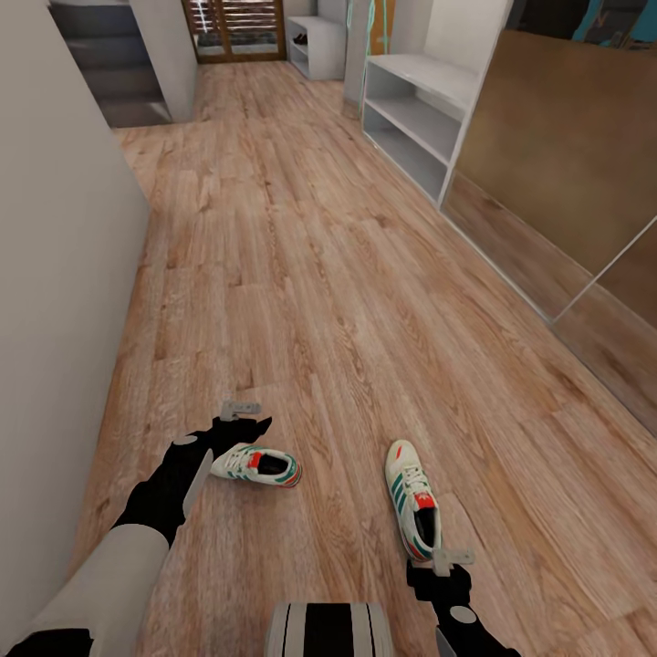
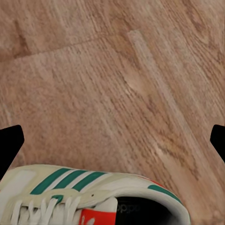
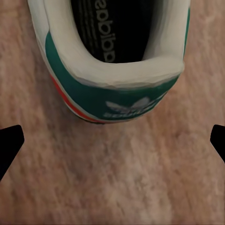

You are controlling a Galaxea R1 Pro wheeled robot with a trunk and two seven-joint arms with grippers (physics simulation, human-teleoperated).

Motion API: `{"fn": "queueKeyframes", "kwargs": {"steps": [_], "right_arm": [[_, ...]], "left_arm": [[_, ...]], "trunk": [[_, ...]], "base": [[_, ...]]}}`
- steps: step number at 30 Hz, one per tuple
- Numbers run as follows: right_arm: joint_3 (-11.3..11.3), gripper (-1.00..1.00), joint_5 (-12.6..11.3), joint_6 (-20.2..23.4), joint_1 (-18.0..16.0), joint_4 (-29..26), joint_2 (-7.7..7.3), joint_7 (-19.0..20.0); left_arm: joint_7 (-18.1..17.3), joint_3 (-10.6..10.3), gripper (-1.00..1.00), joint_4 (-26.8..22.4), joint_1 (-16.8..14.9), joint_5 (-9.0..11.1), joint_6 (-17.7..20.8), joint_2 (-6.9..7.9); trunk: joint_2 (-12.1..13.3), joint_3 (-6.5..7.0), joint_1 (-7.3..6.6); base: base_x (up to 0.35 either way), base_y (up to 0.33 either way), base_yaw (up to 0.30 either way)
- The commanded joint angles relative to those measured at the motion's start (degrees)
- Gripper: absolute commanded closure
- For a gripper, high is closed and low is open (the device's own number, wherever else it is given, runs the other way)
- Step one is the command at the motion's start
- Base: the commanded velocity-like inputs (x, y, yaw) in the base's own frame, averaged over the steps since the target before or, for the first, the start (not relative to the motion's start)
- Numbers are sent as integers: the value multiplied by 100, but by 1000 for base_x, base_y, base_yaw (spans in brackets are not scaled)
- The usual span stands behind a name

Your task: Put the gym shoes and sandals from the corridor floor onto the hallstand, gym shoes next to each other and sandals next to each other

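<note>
Two gym shoes lie on the corridor floor (image 1: 310, 274), cream-white with green stripes. The left gym shoe (image 1: 257, 465) lies on its sole with its toe towards the left wall, and it also fills the near edge of the left wrist view (image 2: 84, 197). My left gripper (image 1: 245, 418) hovers open just past it, over bare planks (image 2: 112, 140). The right gym shoe (image 1: 412, 500) points away from me. Behind its heel (image 3: 117, 70) my right gripper (image 1: 443, 566) is open, fingertips (image 3: 9, 145) wide apart and apart from the shoe. The hallstand (image 1: 415, 114) stands far ahead on the right. The sandals are out of view.
A pale wall (image 1: 55, 301) runs close along my left arm. Brown panelled doors (image 1: 566, 164) line the right side before the hallstand. A second white unit (image 1: 315, 46) with small dark things on it stands at the corridor's far end, by a slatted wooden door (image 1: 235, 27).
</note>
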Motion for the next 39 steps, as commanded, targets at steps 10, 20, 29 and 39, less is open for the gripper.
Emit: {"fn": "queueKeyframes", "kwargs": {"steps": [10,20,29,39], "right_arm": [[-9,-100,32,-5,-3,5,3,-22],[-8,-100,38,-4,-3,5,3,-22],[-8,-100,37,-4,-3,5,3,-22],[-14,-100,37,-5,-3,5,3,-22]], "left_arm": [[-59,22,-100,17,-1,-27,-2,-5],[-73,22,-100,43,3,-15,-9,-4],[-74,22,-100,44,4,-11,-8,-3],[-80,22,-100,52,6,-2,-3,-3]], "trunk": [[-1,-53,-1],[-1,-55,-1],[-1,-55,-1],[-1,-55,-1]], "base": [[0,0,0],[128,0,0],[12,0,0],[20,0,0]]}}
